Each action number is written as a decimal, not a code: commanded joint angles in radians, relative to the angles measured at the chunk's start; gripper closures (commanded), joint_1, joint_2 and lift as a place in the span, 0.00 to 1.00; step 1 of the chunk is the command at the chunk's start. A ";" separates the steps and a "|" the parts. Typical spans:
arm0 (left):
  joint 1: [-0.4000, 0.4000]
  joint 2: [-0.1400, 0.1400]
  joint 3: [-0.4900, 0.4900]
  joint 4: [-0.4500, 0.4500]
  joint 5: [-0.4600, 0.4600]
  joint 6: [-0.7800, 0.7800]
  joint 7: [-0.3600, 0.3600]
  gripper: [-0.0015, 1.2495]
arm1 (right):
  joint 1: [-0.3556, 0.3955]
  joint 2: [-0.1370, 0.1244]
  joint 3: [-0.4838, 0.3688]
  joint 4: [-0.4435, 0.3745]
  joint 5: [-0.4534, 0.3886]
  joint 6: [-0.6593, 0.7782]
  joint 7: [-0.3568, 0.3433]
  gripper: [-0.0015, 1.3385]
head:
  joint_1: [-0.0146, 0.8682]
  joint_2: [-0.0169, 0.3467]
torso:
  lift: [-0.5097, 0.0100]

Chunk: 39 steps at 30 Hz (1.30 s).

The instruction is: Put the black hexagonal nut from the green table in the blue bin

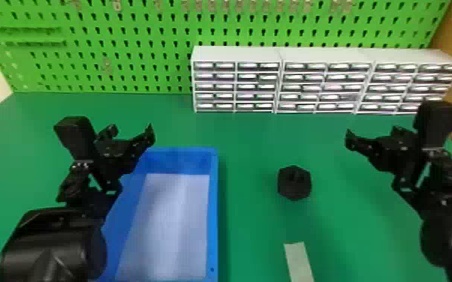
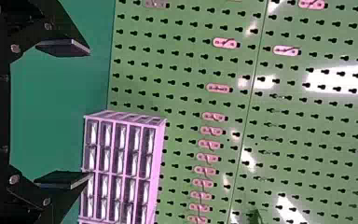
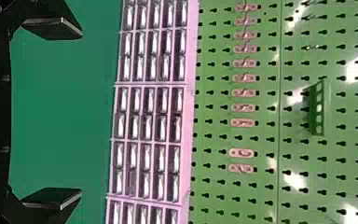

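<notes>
Left gripper (image 1: 131, 131) and right gripper (image 1: 373, 134) are hovering empty, fingers spread.
Between them, the nut (image 1: 294, 183) is resting on the green table (image 1: 251, 138); the left arm (image 1: 56, 240) is hiding part of the blue bin (image 1: 214, 210).

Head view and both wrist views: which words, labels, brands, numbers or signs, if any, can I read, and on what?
No text can be read.
Black hexagonal nut, blue bin, pale flat strip: no legible lettering.
White drawer cabinets: fronts too small to tell whether labelled.
Pink oblong pieces on green pegboard: marks too small to read.
</notes>
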<state>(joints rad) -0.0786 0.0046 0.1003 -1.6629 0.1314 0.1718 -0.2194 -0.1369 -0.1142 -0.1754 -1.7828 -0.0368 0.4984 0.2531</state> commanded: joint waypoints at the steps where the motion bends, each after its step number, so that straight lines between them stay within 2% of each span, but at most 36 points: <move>1: -0.003 0.000 -0.002 0.000 -0.003 0.000 0.000 0.26 | -0.041 -0.016 0.007 0.011 -0.005 0.069 0.000 0.08 | 0.79 0.19 | 0.79; 11: -0.003 0.000 -0.004 0.000 -0.003 0.000 0.000 0.26 | -0.124 -0.024 0.008 0.062 -0.025 0.166 0.000 0.08 | 0.79 0.19 | 0.79; 24: -0.003 0.000 -0.002 0.000 -0.012 0.003 0.000 0.26 | -0.262 -0.038 0.011 0.230 -0.072 0.262 0.000 0.08 | 0.79 0.19 | 0.79; 33: -0.001 0.000 -0.001 0.000 -0.013 0.005 0.000 0.26 | -0.297 -0.055 0.028 0.309 -0.117 0.327 0.000 0.09 | 0.79 0.19 | 0.79; 39: -0.001 0.000 -0.001 0.000 -0.016 0.006 0.000 0.26 | -0.325 -0.056 0.040 0.358 -0.137 0.351 0.000 0.09 | 0.79 0.19 | 0.79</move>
<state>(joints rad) -0.0799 0.0046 0.0997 -1.6628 0.1170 0.1771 -0.2190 -0.4459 -0.1684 -0.1440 -1.4557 -0.1597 0.8386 0.2531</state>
